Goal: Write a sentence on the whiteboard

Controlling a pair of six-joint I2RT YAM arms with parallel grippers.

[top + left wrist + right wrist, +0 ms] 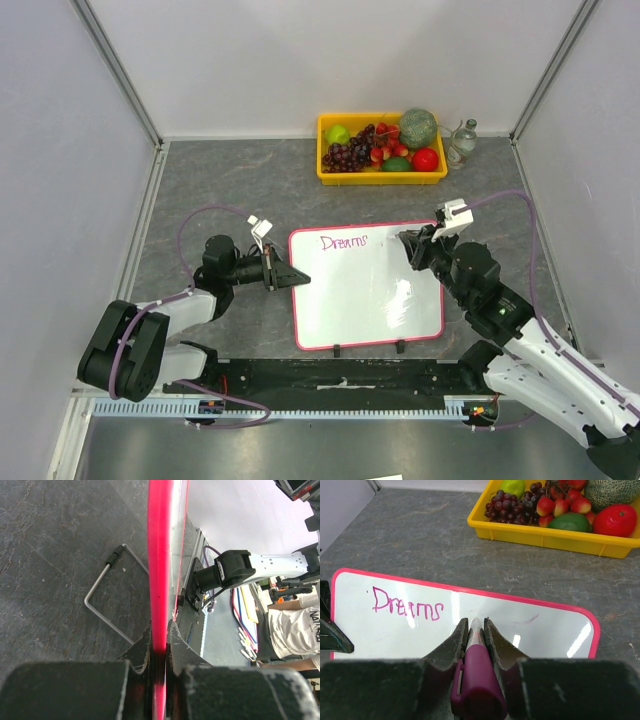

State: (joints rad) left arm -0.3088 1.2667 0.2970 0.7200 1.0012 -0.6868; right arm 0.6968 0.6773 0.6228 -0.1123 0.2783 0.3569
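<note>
1. The whiteboard [365,290]: lies at the centre of the table [230,190], clips on its 6 o'clock edge.
2. The left claw [298,279]: pinches the board's pink rim at 9 o'clock, probably to brace it against the pen's push.
3. The right claw [476,625]: pressed onto a magenta marker [477,680], tip aimed forward at the board. Sits at the board's 1 o'clock corner. Tip contact cannot be told.
4. The sentence [407,607]: only "Dreams", at the 11 o'clock corner. Blank white at its 3 o'clock leaves room for the next word.
5. Yellow tray [330,172]: fruit, at 12 o'clock, well apart from the board.
</note>
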